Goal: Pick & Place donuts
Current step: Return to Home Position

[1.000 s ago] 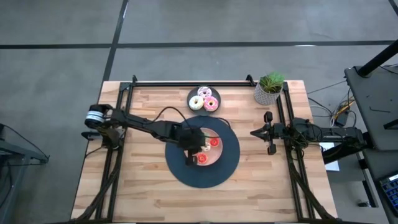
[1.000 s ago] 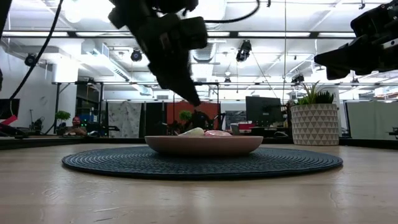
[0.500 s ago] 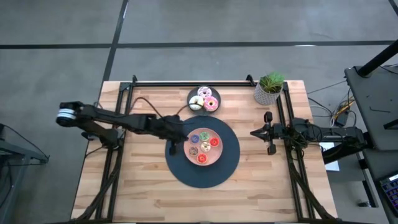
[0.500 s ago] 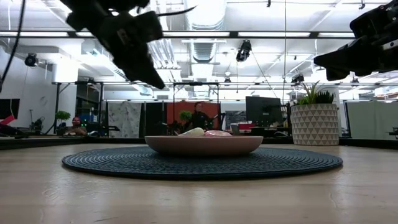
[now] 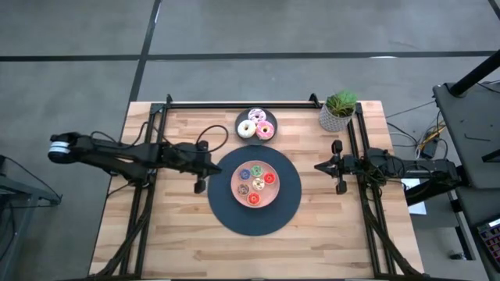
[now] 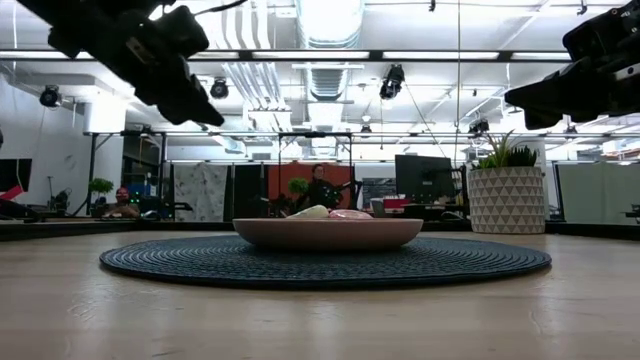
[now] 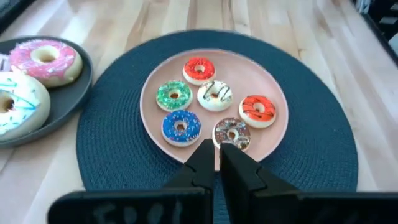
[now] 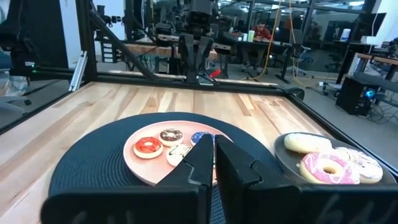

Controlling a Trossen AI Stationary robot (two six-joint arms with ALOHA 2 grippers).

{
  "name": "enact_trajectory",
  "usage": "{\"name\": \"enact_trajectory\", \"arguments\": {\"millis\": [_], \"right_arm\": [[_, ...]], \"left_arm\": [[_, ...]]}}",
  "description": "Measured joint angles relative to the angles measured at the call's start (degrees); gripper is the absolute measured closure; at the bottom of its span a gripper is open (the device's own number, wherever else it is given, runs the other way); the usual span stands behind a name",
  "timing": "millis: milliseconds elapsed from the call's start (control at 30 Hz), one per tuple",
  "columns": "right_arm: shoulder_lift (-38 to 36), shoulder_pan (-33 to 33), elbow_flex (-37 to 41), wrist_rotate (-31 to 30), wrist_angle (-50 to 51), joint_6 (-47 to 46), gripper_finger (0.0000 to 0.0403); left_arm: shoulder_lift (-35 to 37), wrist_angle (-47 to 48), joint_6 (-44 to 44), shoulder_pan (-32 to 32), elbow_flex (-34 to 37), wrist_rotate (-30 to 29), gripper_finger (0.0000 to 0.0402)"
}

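Donuts (image 7: 215,95), six glossy rings, lie on the round pink plate (image 7: 268,79) on a woven mat (image 7: 317,155); left gripper (image 7: 216,158) hovers nearby, pinched together, empty; right gripper (image 8: 210,152) likewise, opposite

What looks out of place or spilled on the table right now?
Nothing stands out. Six small donuts lie flat on the pink plate, which sits on the dark mat; the larger donuts sit in the dark grey plate. The left gripper and right gripper are clear.
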State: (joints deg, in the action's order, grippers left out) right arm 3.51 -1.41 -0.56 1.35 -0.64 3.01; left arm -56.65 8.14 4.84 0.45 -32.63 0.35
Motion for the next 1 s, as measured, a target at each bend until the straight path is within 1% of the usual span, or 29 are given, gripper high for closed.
{"name": "enact_trajectory", "arguments": {"millis": [300, 600, 867, 1000], "right_arm": [[0.0, 0.0, 0.0, 0.0, 0.0, 0.0, 0.0394], [0.0, 0.0, 0.0, 0.0, 0.0, 0.0, 0.0394], [0.0, 0.0, 0.0, 0.0, 0.0, 0.0, 0.0394], [0.0, 0.0, 0.0, 0.0, 0.0, 0.0, 0.0394]], "left_arm": [[7.8, -4.5, 0.1, 0.0, 8.1, 0.0, 0.0402], [16.1, -7.5, 0.1, 0.0, 13.9, 0.0, 0.0401], [21.6, -8.5, 0.1, 0.0, 18.4, 0.0, 0.0401], [24.1, -10.9, -0.4, 0.0, 20.6, 0.0, 0.0401]]}}
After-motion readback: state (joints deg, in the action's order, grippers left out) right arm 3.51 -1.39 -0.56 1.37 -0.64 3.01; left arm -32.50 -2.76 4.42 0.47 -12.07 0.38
